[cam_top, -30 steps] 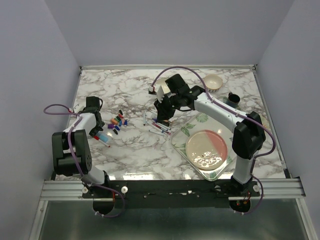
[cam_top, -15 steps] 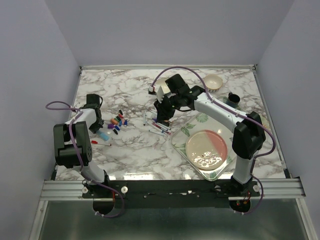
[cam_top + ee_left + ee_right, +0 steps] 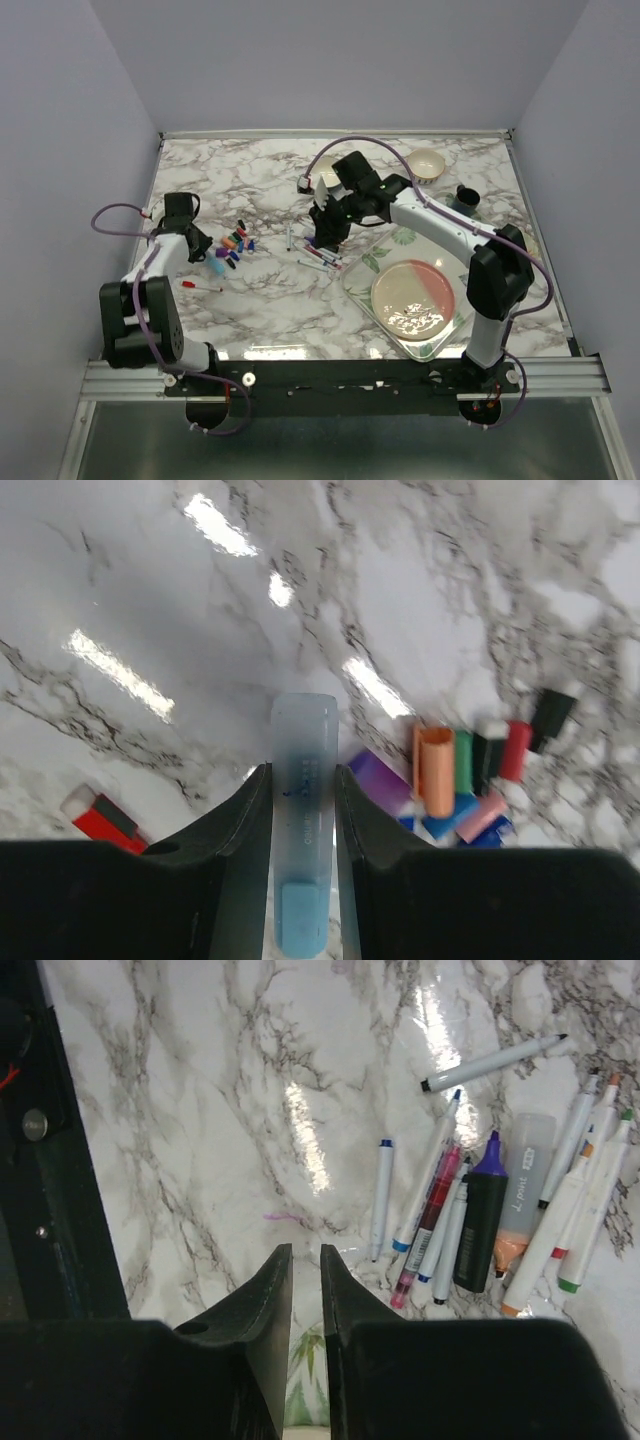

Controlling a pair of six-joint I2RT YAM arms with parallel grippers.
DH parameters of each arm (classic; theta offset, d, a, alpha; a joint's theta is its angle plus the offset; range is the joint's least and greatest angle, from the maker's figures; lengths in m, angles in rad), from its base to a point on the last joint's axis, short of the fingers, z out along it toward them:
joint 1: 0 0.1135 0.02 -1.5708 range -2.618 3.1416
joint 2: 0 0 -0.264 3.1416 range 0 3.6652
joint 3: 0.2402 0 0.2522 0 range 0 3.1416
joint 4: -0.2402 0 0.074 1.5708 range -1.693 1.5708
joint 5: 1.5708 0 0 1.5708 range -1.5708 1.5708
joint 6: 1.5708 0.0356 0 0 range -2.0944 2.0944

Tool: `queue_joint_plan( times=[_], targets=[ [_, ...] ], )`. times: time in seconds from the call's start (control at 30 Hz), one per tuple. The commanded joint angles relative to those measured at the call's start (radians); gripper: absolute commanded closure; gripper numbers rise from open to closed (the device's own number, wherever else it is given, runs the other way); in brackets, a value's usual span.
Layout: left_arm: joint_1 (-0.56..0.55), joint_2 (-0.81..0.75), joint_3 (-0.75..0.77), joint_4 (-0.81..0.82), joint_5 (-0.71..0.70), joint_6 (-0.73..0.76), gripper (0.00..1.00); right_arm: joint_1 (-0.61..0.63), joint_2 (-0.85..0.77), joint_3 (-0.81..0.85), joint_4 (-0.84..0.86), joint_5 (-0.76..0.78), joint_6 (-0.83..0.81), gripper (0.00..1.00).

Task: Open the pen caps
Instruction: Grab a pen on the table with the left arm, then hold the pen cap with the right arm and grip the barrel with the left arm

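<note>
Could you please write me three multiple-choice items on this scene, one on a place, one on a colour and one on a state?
1. Where does the pink-and-cream plate lie?
A) on the leaf-patterned tray
B) on a stack of books
C) in a sink

2. What colour is the cap on the marker in the left gripper?
A) red
B) black
C) light blue

3. What do the fingers of the right gripper hold?
A) a spoon
B) nothing
C) a sponge

Answers:
1 A: the plate sits inside the tray's rim.
2 C: the fingers clamp a translucent marker with a light blue cap.
3 B: only marble and part of the tray show in the narrow gap between the fingers, and the pens lie off to one side.
</note>
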Motion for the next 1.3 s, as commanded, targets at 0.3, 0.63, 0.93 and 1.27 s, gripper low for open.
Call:
queue_joint_plan(
  times=[0.3,0.63,0.93,1.27],
  targets=[
    [-0.101,-0.826,-0.471,0.496,0.527,-0.200,1.00,0.010,-0.150,-0.187,0.236,-0.506,0.174,0.62],
    [-0.442,-1.061,-0.574,0.433,0.148,-0.407,1.00,0.043,-0.122,-0.250,0.396,-0.482,0.404,0.49],
    [-0.607,-0.986,-0.540,0.327,-0.068,-0.559,1.00,0.127,-0.108,-0.201,0.301,-0.235,0.316,0.41],
    [-0.800,-0.874,-0.485,0.310,-0.252,-0.633,1.00,0.155,-0.039,-0.149,0.222,-0.054,0.265,0.33]
  ],
)
